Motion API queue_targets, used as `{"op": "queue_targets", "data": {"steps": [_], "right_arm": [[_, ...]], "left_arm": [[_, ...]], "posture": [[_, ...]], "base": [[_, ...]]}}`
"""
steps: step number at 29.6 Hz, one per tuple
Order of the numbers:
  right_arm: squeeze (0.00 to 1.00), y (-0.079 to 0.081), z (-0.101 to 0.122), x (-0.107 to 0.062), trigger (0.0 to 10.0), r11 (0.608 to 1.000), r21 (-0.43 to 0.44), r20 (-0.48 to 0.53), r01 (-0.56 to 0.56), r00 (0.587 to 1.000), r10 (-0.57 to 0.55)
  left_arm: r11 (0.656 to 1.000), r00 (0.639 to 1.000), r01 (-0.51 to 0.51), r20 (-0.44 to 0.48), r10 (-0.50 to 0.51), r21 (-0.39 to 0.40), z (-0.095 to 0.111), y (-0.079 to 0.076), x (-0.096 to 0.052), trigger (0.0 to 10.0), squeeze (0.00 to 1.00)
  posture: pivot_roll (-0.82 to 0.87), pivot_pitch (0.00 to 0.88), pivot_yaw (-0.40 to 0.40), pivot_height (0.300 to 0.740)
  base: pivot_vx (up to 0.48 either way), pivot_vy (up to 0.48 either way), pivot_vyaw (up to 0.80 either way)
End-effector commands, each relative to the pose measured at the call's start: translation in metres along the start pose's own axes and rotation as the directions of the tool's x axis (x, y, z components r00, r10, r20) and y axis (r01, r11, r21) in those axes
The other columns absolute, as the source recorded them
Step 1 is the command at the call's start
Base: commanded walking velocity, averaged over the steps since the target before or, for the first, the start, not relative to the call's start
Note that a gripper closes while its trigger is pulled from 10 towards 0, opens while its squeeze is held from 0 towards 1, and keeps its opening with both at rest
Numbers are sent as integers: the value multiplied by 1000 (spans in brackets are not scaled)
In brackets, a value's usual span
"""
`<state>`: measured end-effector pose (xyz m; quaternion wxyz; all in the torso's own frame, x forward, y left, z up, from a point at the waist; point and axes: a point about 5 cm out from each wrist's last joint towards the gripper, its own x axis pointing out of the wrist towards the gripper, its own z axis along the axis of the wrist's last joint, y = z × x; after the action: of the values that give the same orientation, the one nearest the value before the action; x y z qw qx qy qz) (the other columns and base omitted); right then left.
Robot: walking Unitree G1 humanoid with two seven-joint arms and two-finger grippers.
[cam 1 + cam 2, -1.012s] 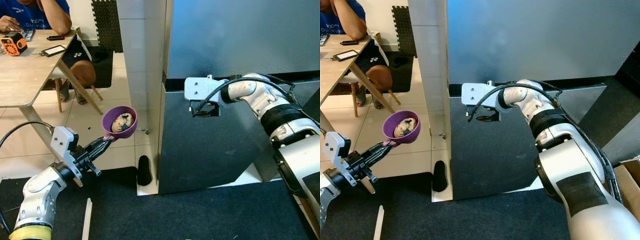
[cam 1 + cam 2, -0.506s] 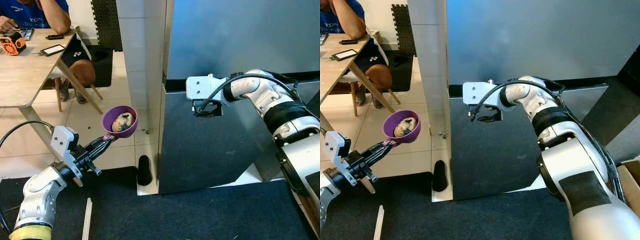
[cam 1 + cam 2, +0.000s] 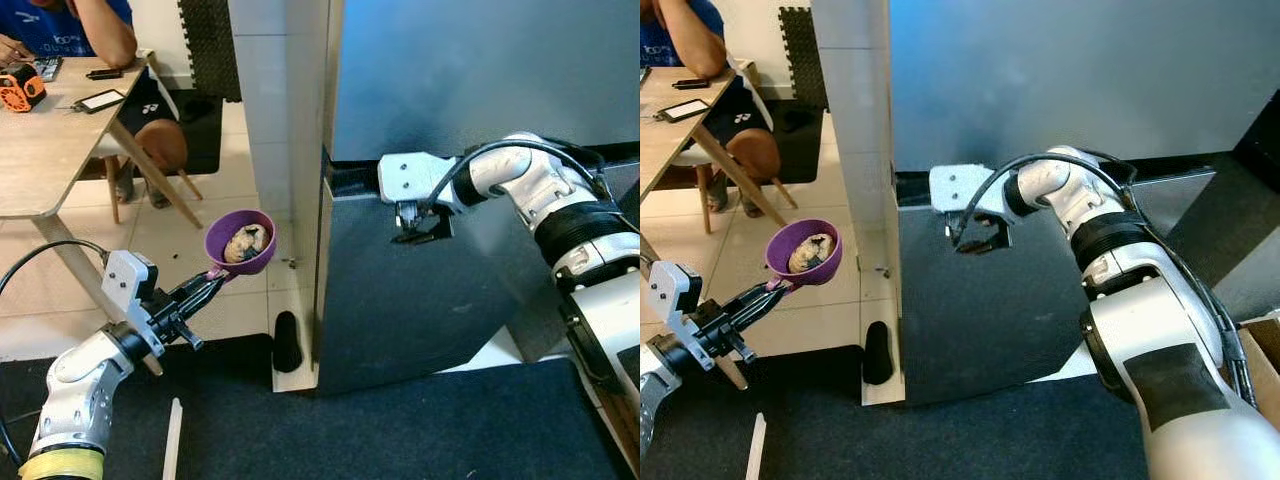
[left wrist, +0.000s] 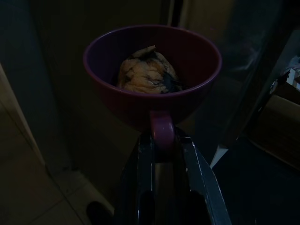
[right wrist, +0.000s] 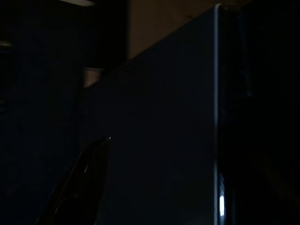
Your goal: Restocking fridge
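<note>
- The purple cup (image 3: 240, 243) was held up in the air to the left of the fridge (image 3: 470, 200), level with the fridge's lower door and clear of it, above the pale tiled floor (image 3: 215, 225).
- Inside the cup sat a lump of pale food with dark streaks (image 4: 147, 70); what food it was could not be told.
- The left gripper (image 4: 161, 147) had its two black fingers clamped on the cup's small handle (image 4: 161, 131), one finger on each side, carrying the cup upright.
- The right gripper (image 3: 422, 225) was at the front of the fridge, just under the dark seam between the upper and lower doors (image 3: 350, 175); whether its fingers were spread or closed could not be told.
- Past a white tiled pillar (image 3: 275, 120) stood a wooden table (image 3: 50, 150), with a phone (image 3: 108, 99) and an orange device (image 3: 18, 87) on it.
- A person in a blue shirt (image 3: 60, 25) sat at that table, well apart from the robot.
</note>
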<state>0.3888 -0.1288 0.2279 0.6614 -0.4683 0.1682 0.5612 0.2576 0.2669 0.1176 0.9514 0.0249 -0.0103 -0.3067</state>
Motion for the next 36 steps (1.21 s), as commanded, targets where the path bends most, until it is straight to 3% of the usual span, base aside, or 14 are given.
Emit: {"op": "queue_targets", "data": {"steps": [1,4,8,9,11,12,14,15,17,27,30,33,36], "right_arm": [[0,23,-14,21,10000,987,52,-30,-149,988,151],[0,21,-12,19,10000,988,43,-7,-145,989,146],[0,20,0,11,10000,981,31,147,-192,972,185],[0,20,0,11,10000,981,31,147,-192,972,185],[0,19,8,4,10000,975,16,261,-223,942,211],[0,19,8,4,10000,975,16,261,-223,942,211],[0,19,14,-6,10000,972,-4,382,-236,898,220],[0,19,14,-6,10000,972,-4,382,-236,898,220],[0,20,15,-13,10000,974,12,472,-225,861,193],[0,28,8,-34,10000,977,91,662,-194,744,86],[0,48,1,-35,10000,961,120,722,-250,686,88],[0,56,-3,-32,10000,952,132,729,-275,678,95],[0,100,-20,-13,10000,892,184,733,-414,662,156]], "left_arm": [[1000,1000,7,21,-8,13,6,2,1,10000,0],[1000,1000,9,21,-9,13,6,2,1,10000,0],[1000,1000,11,24,-11,14,7,1,2,10000,0],[1000,1000,11,24,-11,14,7,1,2,10000,0],[1000,1000,13,25,-13,13,7,1,3,10000,0],[1000,1000,13,25,-13,13,7,1,3,10000,0],[1000,999,19,28,-19,13,8,0,4,10000,0],[1000,999,19,28,-19,13,8,0,4,10000,0],[1000,999,24,30,-25,11,8,-1,6,10000,0],[999,998,41,41,-42,7,8,-3,10,10000,0],[999,998,50,49,-50,7,9,-4,11,10000,0],[999,997,53,55,-53,8,10,-4,12,10000,0],[998,995,60,76,-60,9,13,-6,15,10000,0]], "posture": [[-34,5,-56,740],[-34,4,-54,740],[-32,3,-54,740],[-32,3,-54,740],[-32,1,-53,740],[-32,1,-53,740],[-32,1,-53,740],[-32,1,-53,740],[-37,2,-50,740],[-41,0,-51,740],[-41,0,-51,740],[-45,0,-55,740],[-45,0,-55,740]], "base": [[0,0,0],[0,0,0],[0,0,0],[0,0,0],[0,0,0],[0,0,0],[0,0,0],[0,0,0],[0,0,0],[0,0,0],[0,0,0],[0,0,0],[0,0,0]]}}
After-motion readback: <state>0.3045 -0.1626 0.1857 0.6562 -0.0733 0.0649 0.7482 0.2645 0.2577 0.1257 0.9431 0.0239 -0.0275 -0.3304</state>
